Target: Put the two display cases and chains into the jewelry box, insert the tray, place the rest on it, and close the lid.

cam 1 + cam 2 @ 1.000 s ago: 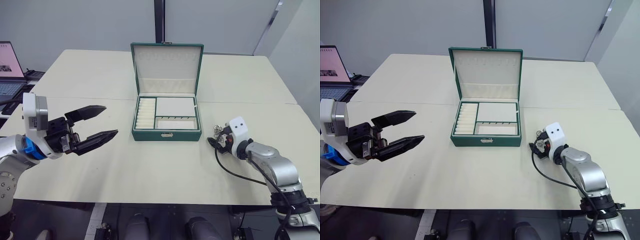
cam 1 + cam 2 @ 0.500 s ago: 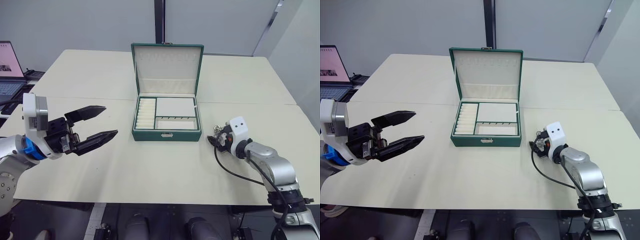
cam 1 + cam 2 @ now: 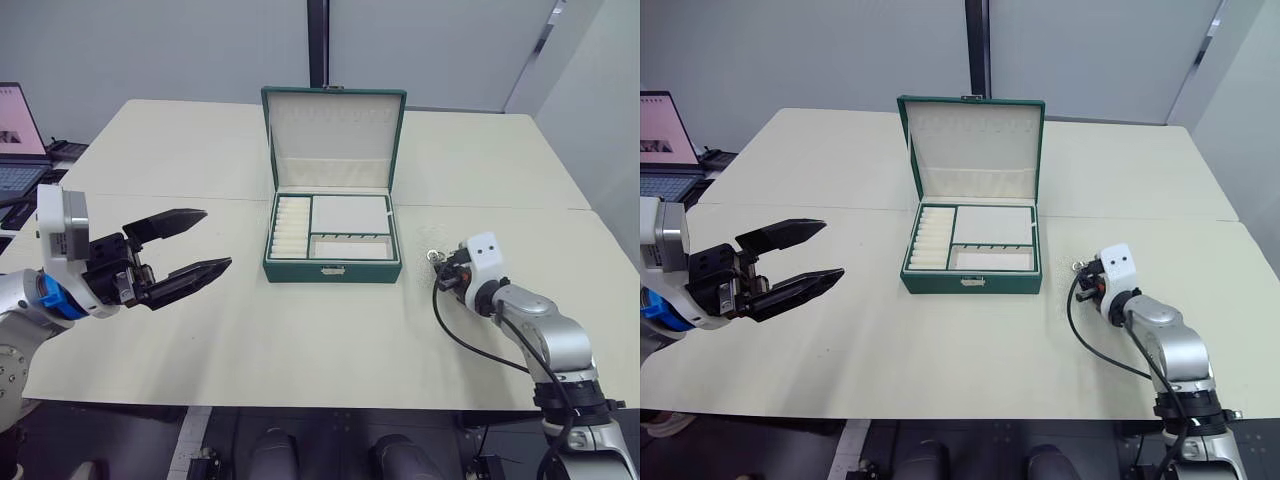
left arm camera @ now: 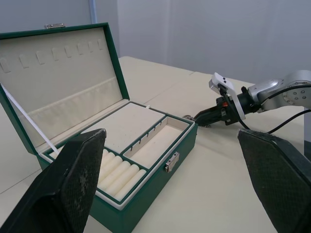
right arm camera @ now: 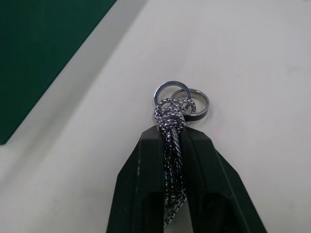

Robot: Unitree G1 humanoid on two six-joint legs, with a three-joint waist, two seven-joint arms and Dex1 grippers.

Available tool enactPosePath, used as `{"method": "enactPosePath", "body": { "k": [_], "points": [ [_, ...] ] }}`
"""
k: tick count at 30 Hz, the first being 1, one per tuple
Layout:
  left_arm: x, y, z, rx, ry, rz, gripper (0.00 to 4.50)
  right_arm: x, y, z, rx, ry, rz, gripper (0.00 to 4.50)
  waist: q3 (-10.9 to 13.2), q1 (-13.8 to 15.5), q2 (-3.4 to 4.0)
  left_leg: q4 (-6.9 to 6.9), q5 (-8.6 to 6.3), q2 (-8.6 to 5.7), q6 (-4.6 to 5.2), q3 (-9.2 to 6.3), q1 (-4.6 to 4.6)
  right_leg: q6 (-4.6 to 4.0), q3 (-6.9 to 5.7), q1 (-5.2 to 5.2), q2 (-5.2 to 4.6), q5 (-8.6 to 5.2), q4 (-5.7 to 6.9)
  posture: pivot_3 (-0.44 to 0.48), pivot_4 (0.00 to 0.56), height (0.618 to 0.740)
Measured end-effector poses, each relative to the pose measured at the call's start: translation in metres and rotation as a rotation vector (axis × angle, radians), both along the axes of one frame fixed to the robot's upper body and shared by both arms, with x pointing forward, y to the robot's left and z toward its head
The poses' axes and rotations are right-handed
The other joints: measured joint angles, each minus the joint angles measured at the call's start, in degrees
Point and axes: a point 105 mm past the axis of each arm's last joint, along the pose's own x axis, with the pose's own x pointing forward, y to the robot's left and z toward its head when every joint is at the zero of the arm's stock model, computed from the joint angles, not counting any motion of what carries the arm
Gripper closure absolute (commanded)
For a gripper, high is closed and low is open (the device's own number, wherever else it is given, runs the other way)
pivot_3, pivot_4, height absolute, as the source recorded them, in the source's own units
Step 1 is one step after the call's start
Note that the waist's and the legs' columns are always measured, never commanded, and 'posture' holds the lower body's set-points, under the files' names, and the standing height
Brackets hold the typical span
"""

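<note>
The dark green jewelry box (image 3: 333, 270) stands open mid-table, its lid (image 3: 334, 135) upright and cream-lined. The tray (image 3: 350, 213), with ring rolls on its left side, sits in the box's top. Just right of the box, my right gripper (image 5: 172, 138) is shut on a bunch of silvery chain (image 5: 172, 116), whose rings stick out past the fingertips, low over the table. The same chain (image 3: 434, 257) shows by the box's right front corner. My left gripper (image 3: 218, 238) hovers open and empty, well left of the box. The display cases are out of view.
A laptop (image 3: 18, 140) sits off the table's far left corner. A black cable (image 3: 470, 345) loops from my right wrist over the table's right front. The table's front edge runs close below both arms.
My right gripper has shut on the chain, which lay between its open fingers before. The left arm has barely shifted.
</note>
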Motion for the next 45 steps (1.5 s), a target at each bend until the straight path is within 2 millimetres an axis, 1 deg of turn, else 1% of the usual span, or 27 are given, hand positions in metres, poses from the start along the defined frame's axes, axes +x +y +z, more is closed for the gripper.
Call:
{"method": "enactPosePath", "body": {
  "k": [15,22,25,30,38,43,45],
  "points": [
    [-0.001,0.002,-0.005,0.004,0.018,0.007,0.00,0.000,0.000,0.000,0.002,-0.002,-0.003,4.33,0.0,0.0,-0.06,0.00,0.00,0.01,0.00,-0.01,0.01,0.00,0.00,0.00,0.00,0.00,0.01,0.000,0.150,0.726],
    [-0.002,0.002,-0.006,0.005,0.019,0.001,0.00,-0.003,-0.004,0.009,-0.015,0.011,0.017,4.33,0.0,0.1,0.05,-0.01,0.00,-0.01,0.00,0.04,-0.04,0.00,0.02,-0.02,-0.01,0.00,0.01,0.000,0.150,0.726],
    [-0.002,0.003,-0.006,0.007,0.020,-0.004,0.00,-0.005,-0.003,0.021,-0.028,0.001,0.046,4.33,0.1,0.1,0.13,-0.01,0.00,-0.01,0.00,0.06,-0.04,0.00,0.05,-0.03,-0.02,0.00,0.01,0.000,0.150,0.726],
    [0.001,0.005,-0.005,0.000,0.009,0.002,0.00,-0.006,0.000,0.056,-0.072,-0.068,0.109,4.33,0.1,0.2,0.14,-0.01,-0.01,-0.02,0.01,0.05,-0.04,0.00,0.04,-0.04,-0.02,0.00,0.00,0.000,0.150,0.726],
    [0.003,0.003,-0.007,-0.005,0.009,-0.008,0.00,-0.010,0.005,0.084,-0.104,-0.090,0.174,4.33,0.1,0.1,0.16,-0.01,-0.01,-0.02,0.02,0.07,-0.06,0.00,0.06,-0.05,-0.03,0.00,-0.01,0.000,0.150,0.726],
    [0.003,0.003,-0.006,-0.010,0.007,-0.008,0.00,-0.014,0.010,0.109,-0.114,-0.124,0.229,4.33,0.1,0.1,0.17,-0.01,-0.01,-0.02,0.02,0.06,-0.06,0.00,0.05,-0.05,-0.03,0.00,-0.02,0.000,0.150,0.726],
    [0.003,0.003,-0.007,-0.010,0.007,-0.008,0.00,-0.015,0.012,0.116,-0.120,-0.125,0.248,4.33,0.1,0.1,0.17,-0.01,-0.01,-0.02,0.02,0.07,-0.06,0.00,0.05,-0.05,-0.04,0.00,-0.02,0.000,0.150,0.726]
  ]
}}
